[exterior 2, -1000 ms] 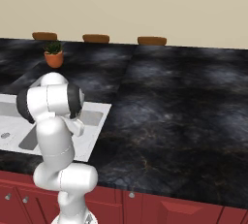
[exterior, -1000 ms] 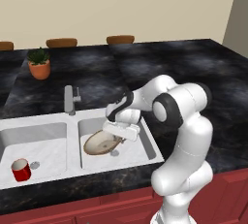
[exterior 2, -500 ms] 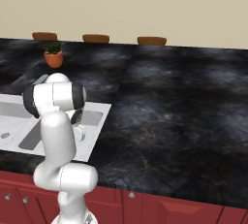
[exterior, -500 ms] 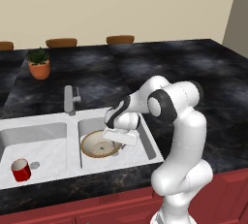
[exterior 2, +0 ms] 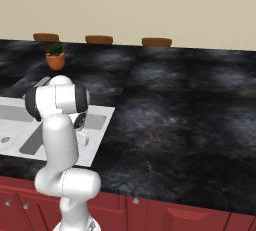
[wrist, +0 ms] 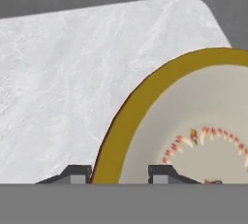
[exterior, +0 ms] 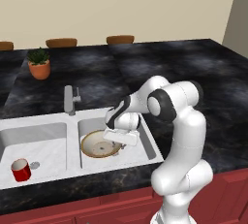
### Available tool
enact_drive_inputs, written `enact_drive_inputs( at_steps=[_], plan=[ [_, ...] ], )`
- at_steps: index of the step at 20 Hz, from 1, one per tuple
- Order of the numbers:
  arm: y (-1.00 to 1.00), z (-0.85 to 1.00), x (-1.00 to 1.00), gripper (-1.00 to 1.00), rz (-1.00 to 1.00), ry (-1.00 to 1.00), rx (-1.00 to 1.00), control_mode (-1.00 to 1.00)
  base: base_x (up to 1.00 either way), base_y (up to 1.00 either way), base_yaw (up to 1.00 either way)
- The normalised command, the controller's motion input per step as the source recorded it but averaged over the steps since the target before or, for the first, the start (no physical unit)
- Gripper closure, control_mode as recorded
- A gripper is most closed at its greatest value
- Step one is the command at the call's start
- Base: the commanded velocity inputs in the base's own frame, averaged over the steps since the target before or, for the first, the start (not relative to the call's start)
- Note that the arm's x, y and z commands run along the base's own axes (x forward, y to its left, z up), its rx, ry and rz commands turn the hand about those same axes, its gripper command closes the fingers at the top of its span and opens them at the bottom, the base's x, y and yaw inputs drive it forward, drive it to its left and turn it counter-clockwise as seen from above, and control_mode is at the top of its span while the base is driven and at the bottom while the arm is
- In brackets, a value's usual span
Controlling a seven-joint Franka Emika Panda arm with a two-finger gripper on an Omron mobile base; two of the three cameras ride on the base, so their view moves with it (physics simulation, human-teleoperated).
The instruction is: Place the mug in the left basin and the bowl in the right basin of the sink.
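- Nearest to us, at the counter's front edge, the sink (exterior: 145, 157) sits in black stone, only a narrow strip of stone between its front rim and the red cabinet fronts (exterior: 121, 208).
- We count two basins. The left basin (exterior: 43, 143) holds one mug (exterior: 21, 169), upright near its front left corner, just beside the round drain (exterior: 35, 164).
- The right basin (exterior: 150, 145) holds one bowl (exterior: 100, 144), flat on the floor toward the basin's left wall, with bare white floor to its right.
- In the hand view the bowl's golden rim (wrist: 131, 121) passes between the two fingertips (wrist: 162, 172). The gripper (wrist: 118, 173) straddles it with the tips standing off either side, so we call the claw spread and clear of the rim.
- In the left base view the gripper (exterior: 117, 140) hangs low inside the right basin, over the bowl's right edge; the arm crosses the basin's right rim.
- One grey faucet (exterior: 70, 100) stands at the sink's back edge, at the divider between the basins.
- Right of the sink the counter (exterior 2: 190, 115) runs broad and bare to its right edge.
- Toward the back left we see one plant pot (exterior: 39, 64).
- Beyond the counter's far edge, three brown chair backs line up along the wall.
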Motion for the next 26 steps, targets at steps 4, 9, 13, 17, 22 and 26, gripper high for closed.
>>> enact_drive_inputs(
  at_steps=[4, 9, 13, 17, 22, 26],
  plan=[
    [0.0, 0.01, 0.0, -1.0, 0.0, 0.0, 0.0, -1.0, 0.0, 0.0, 0.0],
    [0.0, 0.43, -0.06, -1.0, 0.01, -0.03, 0.0, -1.0, 0.0, 0.0, 0.0],
    [-0.03, 0.66, -0.34, -1.0, 0.01, -0.06, -0.01, -1.0, 0.0, 0.0, 0.0],
    [-0.14, 0.61, -0.51, -1.0, 0.0, -0.07, -0.03, -1.0, 0.0, 0.0, 0.0],
    [-0.28, 0.57, -0.56, -1.0, 0.03, -0.06, -0.02, -1.0, 0.0, 0.0, 0.0],
    [-0.1, 0.54, -0.53, -1.0, 0.0, -0.05, -0.05, -1.0, 0.0, 0.0, 0.0]
  ],
)
